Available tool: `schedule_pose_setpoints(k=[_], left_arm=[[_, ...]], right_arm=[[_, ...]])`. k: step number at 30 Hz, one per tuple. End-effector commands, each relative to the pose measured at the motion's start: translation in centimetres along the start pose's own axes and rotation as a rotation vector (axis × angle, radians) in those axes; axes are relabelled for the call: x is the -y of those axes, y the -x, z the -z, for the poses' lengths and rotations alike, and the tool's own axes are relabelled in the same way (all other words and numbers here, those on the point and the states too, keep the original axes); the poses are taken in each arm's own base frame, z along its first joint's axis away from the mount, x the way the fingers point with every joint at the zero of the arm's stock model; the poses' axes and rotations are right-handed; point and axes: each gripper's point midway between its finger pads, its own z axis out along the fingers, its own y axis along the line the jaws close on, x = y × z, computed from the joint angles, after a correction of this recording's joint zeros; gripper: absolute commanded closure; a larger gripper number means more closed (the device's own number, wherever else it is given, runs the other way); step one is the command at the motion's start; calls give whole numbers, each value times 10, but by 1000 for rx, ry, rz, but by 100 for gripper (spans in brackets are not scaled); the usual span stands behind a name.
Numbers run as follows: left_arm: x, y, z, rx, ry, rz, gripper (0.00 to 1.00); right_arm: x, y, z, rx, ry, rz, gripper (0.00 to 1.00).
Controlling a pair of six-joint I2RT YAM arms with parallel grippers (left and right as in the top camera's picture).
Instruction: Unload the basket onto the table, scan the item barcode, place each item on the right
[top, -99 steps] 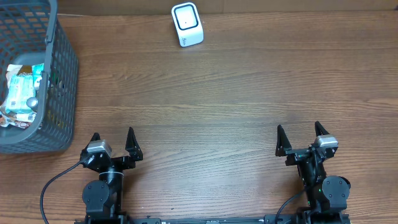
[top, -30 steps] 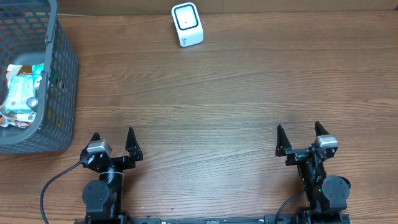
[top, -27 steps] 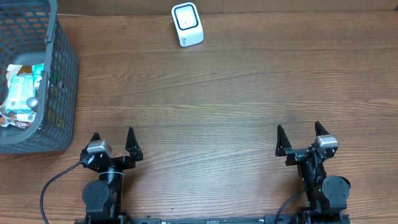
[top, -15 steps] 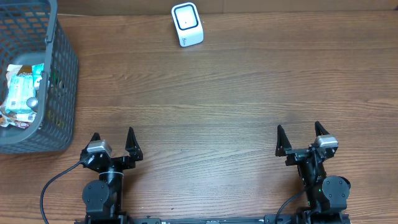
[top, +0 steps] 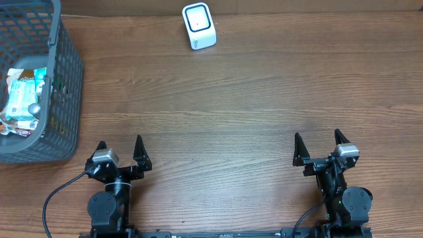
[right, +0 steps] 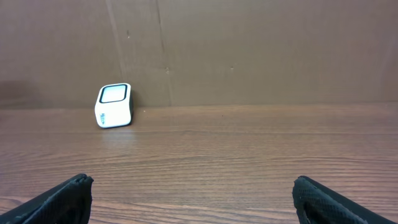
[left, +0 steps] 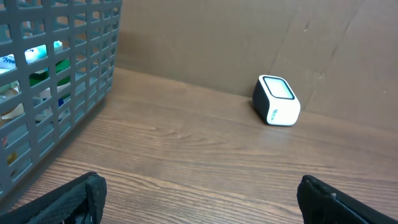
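The white scanner [top: 199,26] stands at the worktop's [top: 231,112] far edge. Well to its left sits the grey basket [top: 66,73], with the packaged items [top: 23,99] inside (labels too small to read). The left gripper [top: 119,143] and right gripper [top: 317,135] sit well apart from the scanner at the opposite edge, jaws spread wide, gripping nothing.
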Motion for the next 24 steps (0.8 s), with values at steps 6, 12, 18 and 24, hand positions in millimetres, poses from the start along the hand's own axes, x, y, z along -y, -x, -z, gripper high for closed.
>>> schedule_pose_setpoints(k=[6,12,18,24], left_arm=[[3,0,0,5,-17,-15,0],[3,2,0,10,-17,-15,0],[20,23,3,93,-101,-16,0],[55,101,29,392,-268,-37,0]], right_arm=[[2,-2,0,1,-9,-2,0],[2,-2,0,1,-9,-2,0],[2,-2,0,1,-9,-2,0],[2,-2,0,1,-9,-2,0]])
